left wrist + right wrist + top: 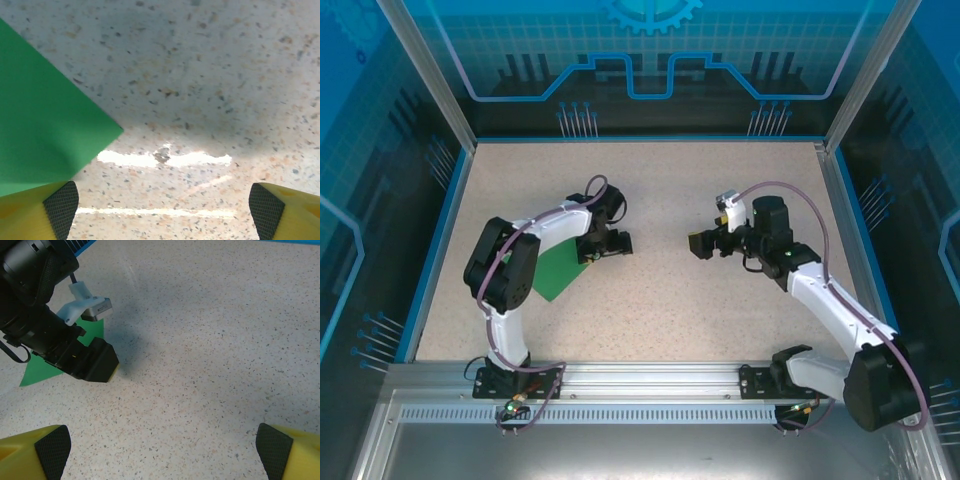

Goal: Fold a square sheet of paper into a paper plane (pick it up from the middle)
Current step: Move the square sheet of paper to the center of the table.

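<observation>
Nearest, the aluminium rail (650,378) carries both arm bases at the table's front edge. Just beyond, the square sheet of paper (558,275) lies flat on the speckled table (660,310), left of centre. The left arm (510,262) hides its left part.

The left gripper (608,244) hangs just past the sheet's right corner, its jaws spread wide with nothing between them. In the left wrist view one sharp green corner (45,120) points into the gap, and the frame's edge cuts off the rest of the sheet. The right gripper (700,243) faces it across bare tabletop, jaws likewise wide and empty. Its camera catches green paper (37,372) behind the left gripper (90,362).

Farther out, open table runs to the blue rim (650,139).
</observation>
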Controlling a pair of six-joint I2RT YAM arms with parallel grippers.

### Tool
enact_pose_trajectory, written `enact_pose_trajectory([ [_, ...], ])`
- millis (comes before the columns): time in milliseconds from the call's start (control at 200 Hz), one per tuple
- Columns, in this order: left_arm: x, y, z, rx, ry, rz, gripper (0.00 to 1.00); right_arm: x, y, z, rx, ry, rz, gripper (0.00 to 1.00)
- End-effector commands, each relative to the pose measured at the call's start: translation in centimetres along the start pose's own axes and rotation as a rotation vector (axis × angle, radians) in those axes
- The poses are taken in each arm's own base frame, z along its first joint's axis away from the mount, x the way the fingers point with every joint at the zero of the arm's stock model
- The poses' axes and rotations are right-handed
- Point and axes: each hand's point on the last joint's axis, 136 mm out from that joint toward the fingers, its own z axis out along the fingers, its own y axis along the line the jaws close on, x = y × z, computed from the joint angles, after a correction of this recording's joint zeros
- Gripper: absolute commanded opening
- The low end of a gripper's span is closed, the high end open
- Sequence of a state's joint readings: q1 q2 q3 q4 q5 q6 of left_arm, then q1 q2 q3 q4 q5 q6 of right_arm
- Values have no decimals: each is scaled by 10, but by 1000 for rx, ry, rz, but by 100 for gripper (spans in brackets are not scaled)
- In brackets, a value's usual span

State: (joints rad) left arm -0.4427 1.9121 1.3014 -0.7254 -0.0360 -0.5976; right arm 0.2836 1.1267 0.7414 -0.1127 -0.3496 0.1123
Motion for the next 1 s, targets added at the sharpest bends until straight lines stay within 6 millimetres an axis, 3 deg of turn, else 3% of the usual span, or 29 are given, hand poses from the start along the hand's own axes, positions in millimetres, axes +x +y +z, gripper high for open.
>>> enact_pose_trajectory([
  [0, -10, 24, -22, -74, -37, -43, 92, 11, 1, -6, -11, 18, 20, 99],
  [105, -20, 56, -36, -117, -75, -79, 92, 13, 2, -8, -15, 19, 26, 99],
  [260, -20, 106, -34, -123, -71, -177, 92, 16, 1, -10, -9, 15, 37, 99],
  [460, -22, 135, -19, -127, -49, -243, 92, 16, 0, -11, -1, 18, 43, 99],
  [680, -16, 135, 2, -115, 1, -263, 91, 15, -2, -9, 5, 23, 46, 99],
  [890, -15, 133, -2, -103, -8, -263, 90, 12, -3, -6, -2, 22, 52, 99],
  [995, -10, 122, 5, -73, 34, -245, 86, 9, -2, -2, -19, 18, 57, 99],
])
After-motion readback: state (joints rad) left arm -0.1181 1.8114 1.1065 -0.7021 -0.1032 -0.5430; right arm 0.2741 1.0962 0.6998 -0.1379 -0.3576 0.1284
